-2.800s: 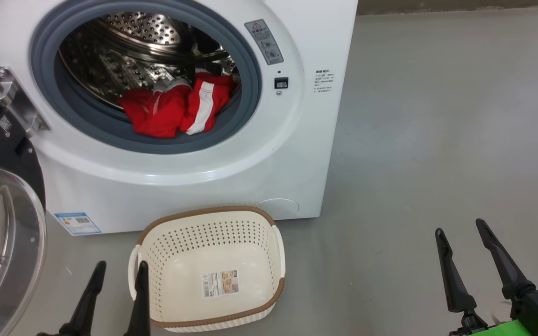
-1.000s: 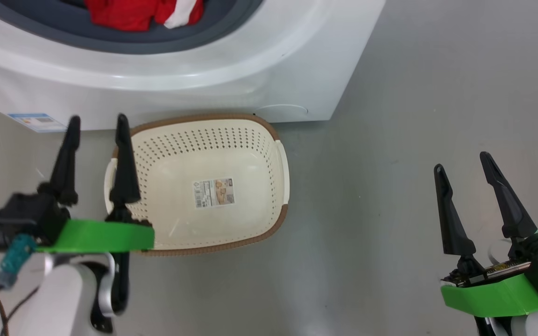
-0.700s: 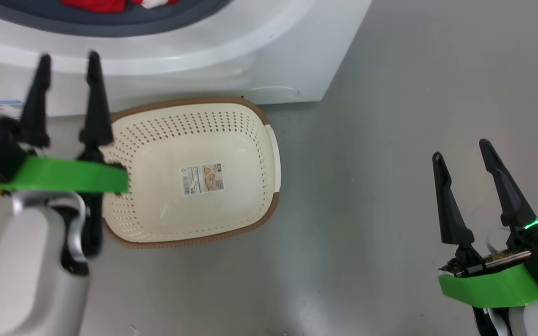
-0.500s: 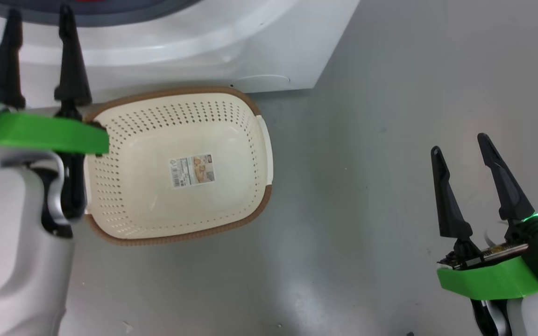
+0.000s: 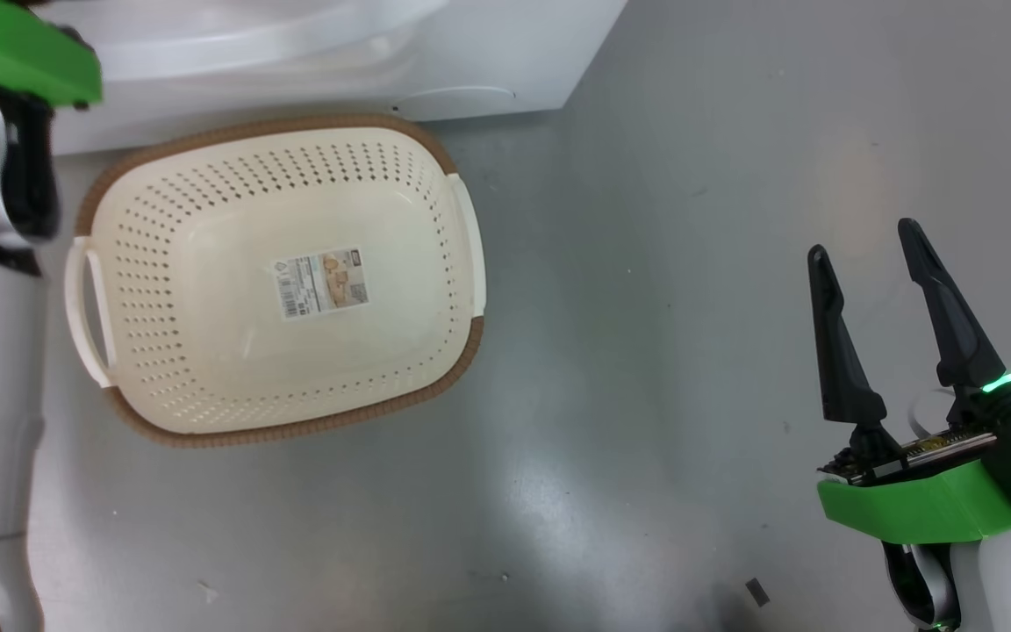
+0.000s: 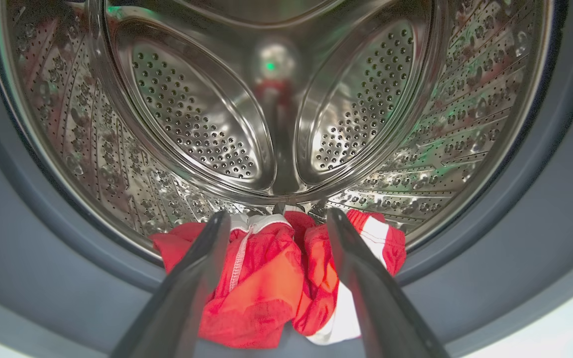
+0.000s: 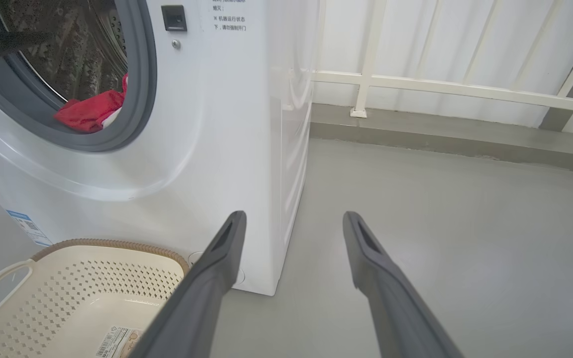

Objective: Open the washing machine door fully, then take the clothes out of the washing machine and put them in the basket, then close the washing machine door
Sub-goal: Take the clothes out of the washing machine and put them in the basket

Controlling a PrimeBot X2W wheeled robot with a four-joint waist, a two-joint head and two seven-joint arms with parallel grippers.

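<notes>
left claw up at the drum mouth, clothes straight ahead

the clothes [image 6: 266,288] lie heaped at 6 o'clock on the drum's front lip, inside the washing machine [image 7: 227,124], untouched. the left gripper [image 6: 277,215], a second ago beside the basket [image 5: 277,432], has moved across to the opening and frames the red heap, fingers spread, holding nothing. the basket sits empty at 9 o'clock in the head view. the right gripper [image 5: 862,240] waits at 4 o'clock, also spread. the reach looks done, so the pinch likely comes next.
</notes>
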